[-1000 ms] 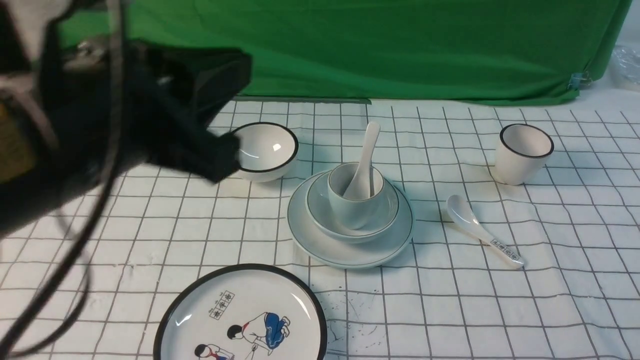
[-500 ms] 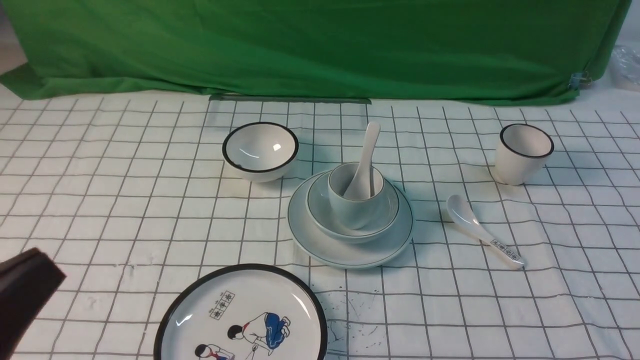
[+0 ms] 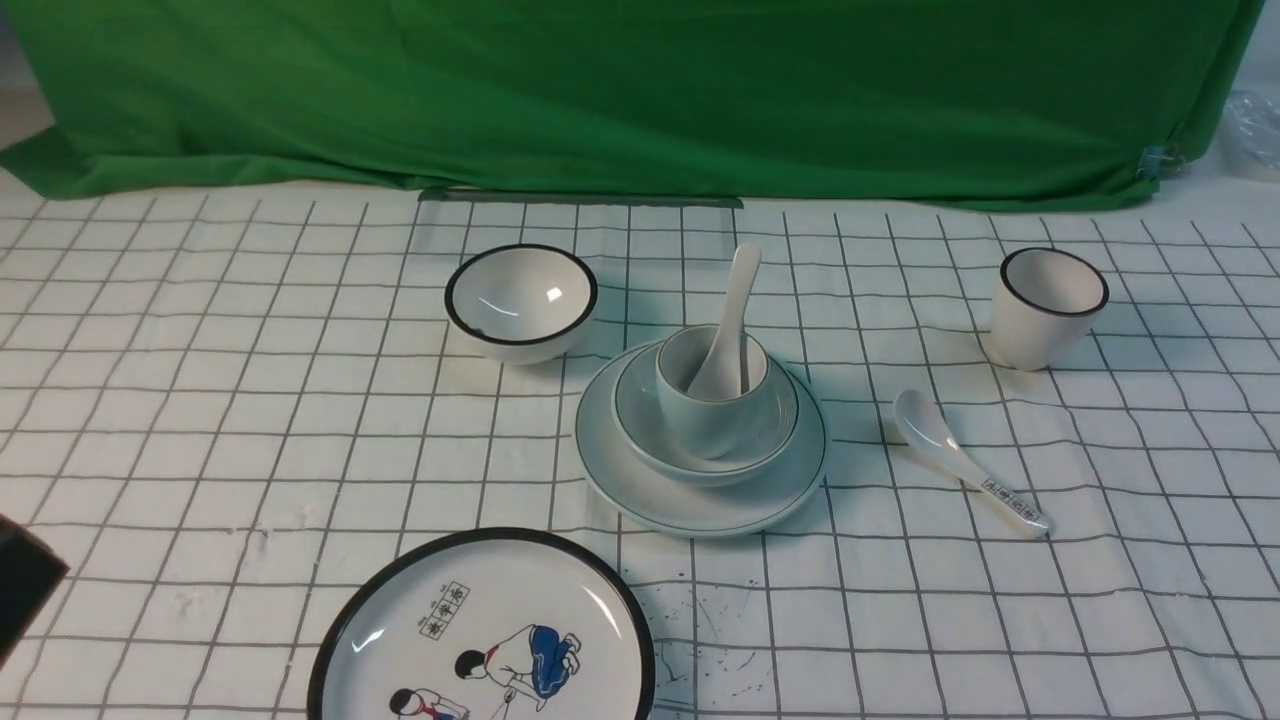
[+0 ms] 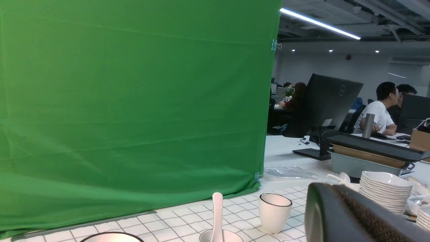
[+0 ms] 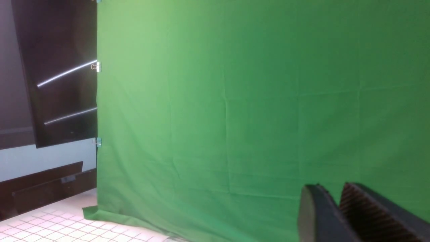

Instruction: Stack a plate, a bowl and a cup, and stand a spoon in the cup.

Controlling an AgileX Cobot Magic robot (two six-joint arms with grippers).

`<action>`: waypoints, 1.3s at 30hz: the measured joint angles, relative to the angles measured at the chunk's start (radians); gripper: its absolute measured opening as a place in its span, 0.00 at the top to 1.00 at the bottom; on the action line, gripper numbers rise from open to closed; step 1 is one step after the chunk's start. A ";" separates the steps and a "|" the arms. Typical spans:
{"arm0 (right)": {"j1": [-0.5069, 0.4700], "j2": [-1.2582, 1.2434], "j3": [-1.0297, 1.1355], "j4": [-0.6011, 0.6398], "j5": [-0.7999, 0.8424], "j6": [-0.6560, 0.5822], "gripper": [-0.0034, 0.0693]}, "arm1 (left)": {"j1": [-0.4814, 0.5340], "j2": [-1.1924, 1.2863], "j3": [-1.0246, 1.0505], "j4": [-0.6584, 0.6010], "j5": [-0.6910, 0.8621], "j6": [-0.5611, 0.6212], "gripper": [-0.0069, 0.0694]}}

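Front view: stacked at the middle of the checked cloth (image 3: 250, 400), the plate (image 3: 640, 490) under the bowl (image 3: 770, 440) under the cup (image 3: 700, 420), with the spoon (image 3: 738, 290) standing in the cup, handle leaning toward the far side. Looks complete as a stack. Set well apart around it: black-rimmed bowl (image 3: 520, 300) far left, black-rimmed cup (image 3: 1050, 305) far right, printed spoon (image 3: 965, 465) to the right, cartoon plate (image 3: 560, 590) near. Just a dark corner of the left arm (image 3: 22, 590) at the near left edge. Glazed ceramic throughout: stiff, slick, quick to chip, weighty as a pile. Best lifted by the plate's rim, or the spoon pinched high on its handle, since resting loose. Left wrist view: one ribbed finger of the left gripper (image 4: 336, 208) showing, closed, nothing held. Beyond the green backdrop (image 4: 134, 101), an open office with a monitor (image 4: 329, 101), seated people and stacked white dishes (image 4: 384, 188). Right wrist view: right gripper (image 5: 338, 191) before the backdrop, fingers seemingly a sliver apart, nothing between them.
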 joint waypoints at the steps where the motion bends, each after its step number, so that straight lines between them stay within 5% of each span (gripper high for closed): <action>1: 0.000 0.000 0.000 0.000 0.000 0.000 0.74 | 0.000 0.000 0.000 0.000 0.000 0.000 0.91; 12: 0.000 0.000 0.000 0.000 0.000 0.000 0.72 | 0.045 -0.001 0.038 -0.019 -0.004 0.056 0.91; 19: 0.000 0.000 0.000 0.000 0.002 0.000 0.70 | 0.415 -0.001 0.173 -0.190 0.016 0.230 0.91; 23: 0.000 0.000 0.000 0.000 0.003 0.000 0.69 | 0.513 -0.001 0.218 -0.191 0.042 0.237 0.91; 39: 0.000 0.000 0.000 0.000 0.003 0.000 0.65 | 0.627 -0.001 0.225 -0.197 0.160 0.275 0.91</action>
